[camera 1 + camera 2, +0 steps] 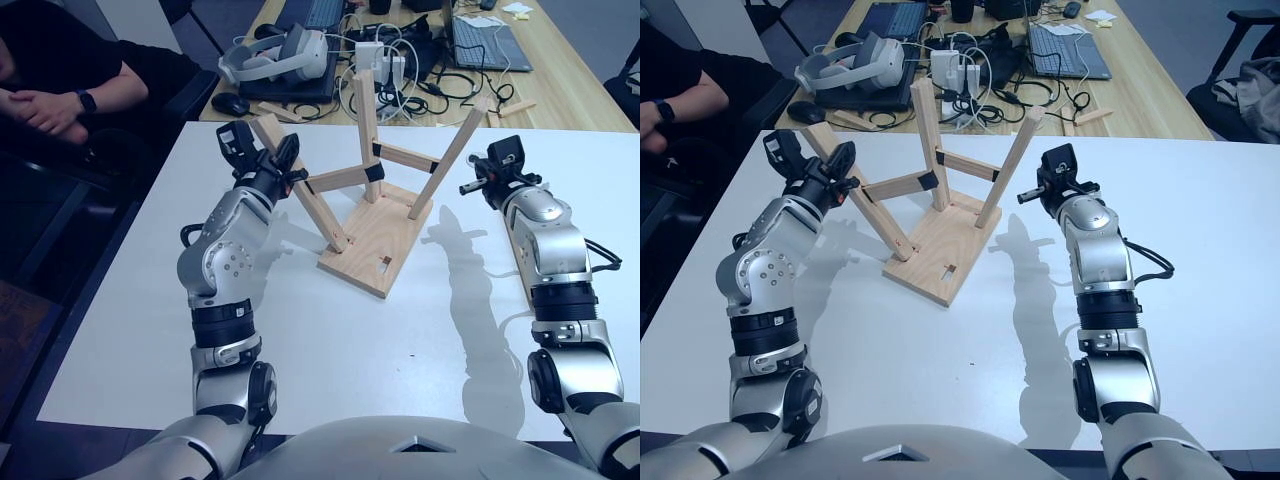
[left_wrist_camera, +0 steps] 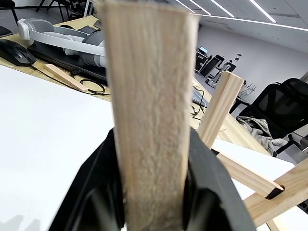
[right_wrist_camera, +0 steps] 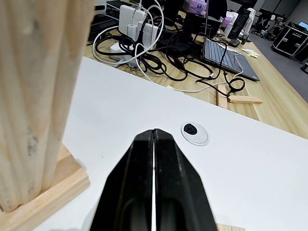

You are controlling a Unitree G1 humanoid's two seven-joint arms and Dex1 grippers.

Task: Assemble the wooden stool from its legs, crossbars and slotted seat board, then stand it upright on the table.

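Note:
The wooden stool lies upside down on the white table, its slotted seat board (image 1: 372,250) flat with one open slot (image 1: 385,262) near the front. Three legs stand up from it. The left leg (image 1: 300,185) leans outward, and my left gripper (image 1: 283,165) is shut on its upper part; black fingers (image 2: 96,187) press both sides of the leg (image 2: 151,110). A crossbar joins the middle leg (image 1: 368,130) to the right one; the left leg's crossbar has a free end. My right gripper (image 1: 468,186) is shut with nothing in it, its tip (image 3: 154,132) just beside the right leg (image 1: 448,160).
Behind the table runs a wooden desk with a headset (image 1: 275,55), mouse (image 1: 230,103), laptop (image 1: 485,45), cables (image 1: 400,60) and loose wood pieces (image 1: 515,108). A cable grommet (image 3: 195,133) sits in the table. A person's arms (image 1: 50,100) rest at far left.

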